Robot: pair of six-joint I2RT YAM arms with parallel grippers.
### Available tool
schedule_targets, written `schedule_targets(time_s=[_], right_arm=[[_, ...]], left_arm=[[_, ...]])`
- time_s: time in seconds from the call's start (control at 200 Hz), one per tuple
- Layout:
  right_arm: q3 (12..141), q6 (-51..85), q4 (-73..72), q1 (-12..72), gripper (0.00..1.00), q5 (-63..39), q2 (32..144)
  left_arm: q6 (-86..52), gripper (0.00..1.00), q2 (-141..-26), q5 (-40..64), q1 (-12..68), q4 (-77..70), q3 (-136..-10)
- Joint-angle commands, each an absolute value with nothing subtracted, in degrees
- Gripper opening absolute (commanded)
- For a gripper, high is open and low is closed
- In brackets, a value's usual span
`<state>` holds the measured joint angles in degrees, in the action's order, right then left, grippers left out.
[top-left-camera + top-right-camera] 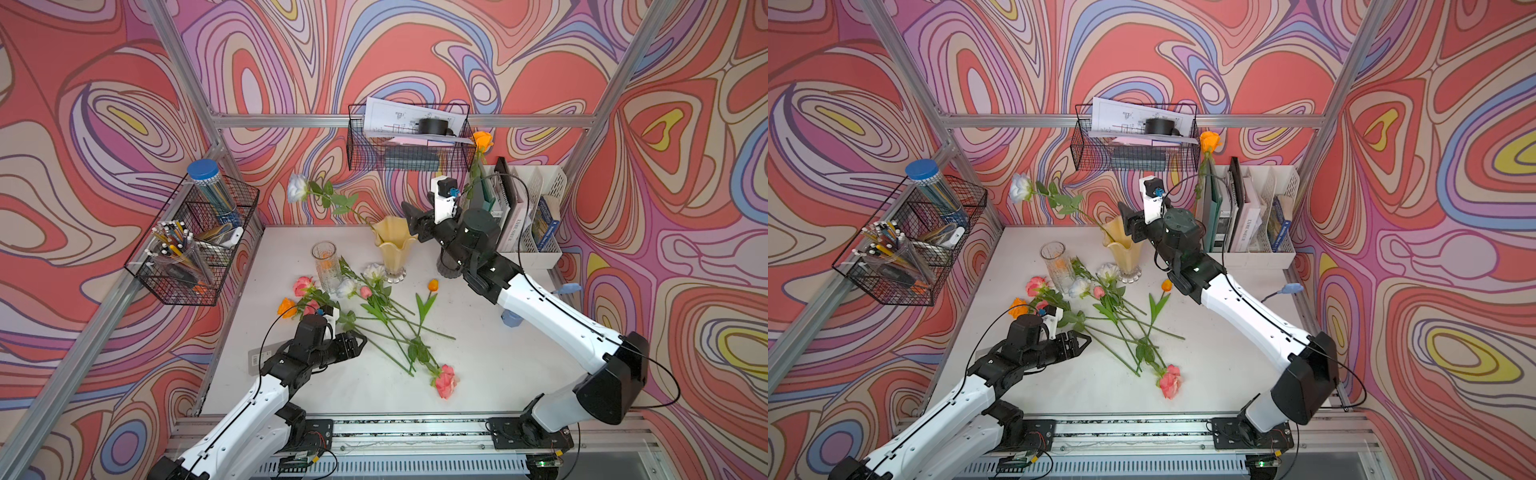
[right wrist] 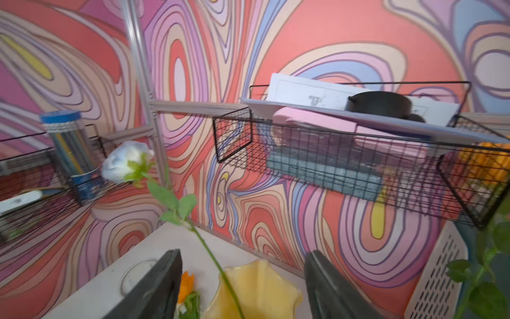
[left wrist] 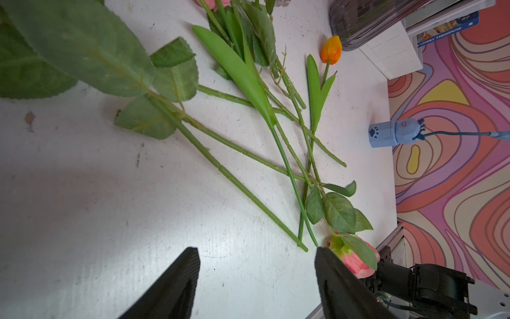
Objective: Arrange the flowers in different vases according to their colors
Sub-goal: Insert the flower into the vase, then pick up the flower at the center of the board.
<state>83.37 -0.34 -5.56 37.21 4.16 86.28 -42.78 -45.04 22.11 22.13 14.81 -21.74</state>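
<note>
While white rose [image 1: 298, 188] leans in yellow vase [image 1: 392, 245]: right gripper [image 2: 242, 254] spread, empty.
Left gripper [image 3: 256, 248]: spread, empty, near stems [image 3: 220, 168].

"STOREY TREEHOUSE" on the blue book [image 3: 447, 29], other print too small to read

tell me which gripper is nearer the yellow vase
Right. The right gripper hangs open just beside the yellow vase, up above its rim. The left gripper, also open, sits low over the loose stems, clearly apart from it.
</note>
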Motion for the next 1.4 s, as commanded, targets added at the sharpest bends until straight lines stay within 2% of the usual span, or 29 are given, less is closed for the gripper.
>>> schedule_targets(time_s=[0.0,0.2,0.345,0.471,0.596,0.771,1.036,1.397], right_arm=[[81.35,0.58,11.79,37.35,0.68,-8.52,87.71],[72.33,2.56,15.00,37.35,0.60,-11.84,88.51],[71.18,2.23,19.11,37.44,0.54,-15.67,91.36],[72.97,0.36,22.91,38.70,0.50,-12.42,95.29],[75.75,-0.51,25.90,39.23,0.40,-9.46,99.53],[79.41,-2.25,30.82,41.73,0.38,-4.99,106.49],[82.29,-0.70,32.87,42.49,0.27,0.53,113.12],[84.57,0.04,33.40,42.48,0.26,0.09,117.97]], left_arm=[[-41.57,0.72,-44.74,21.18,21.84,16.31,-22.28],[-41.27,0.72,-45.44,21.35,21.88,16.34,-22.60],[-41.14,0.72,-45.35,21.00,21.87,16.52,-22.48],[-41.05,0.72,-45.68,21.18,21.87,16.31,-22.40],[-40.98,0.72,-45.62,21.02,21.84,16.34,-22.41],[-41.04,0.72,-45.10,20.92,21.84,16.77,-22.23],[-41.07,0.72,-44.91,20.74,21.87,17.02,-22.09],[-41.04,0.72,-45.26,20.80,21.88,16.89,-22.15]])
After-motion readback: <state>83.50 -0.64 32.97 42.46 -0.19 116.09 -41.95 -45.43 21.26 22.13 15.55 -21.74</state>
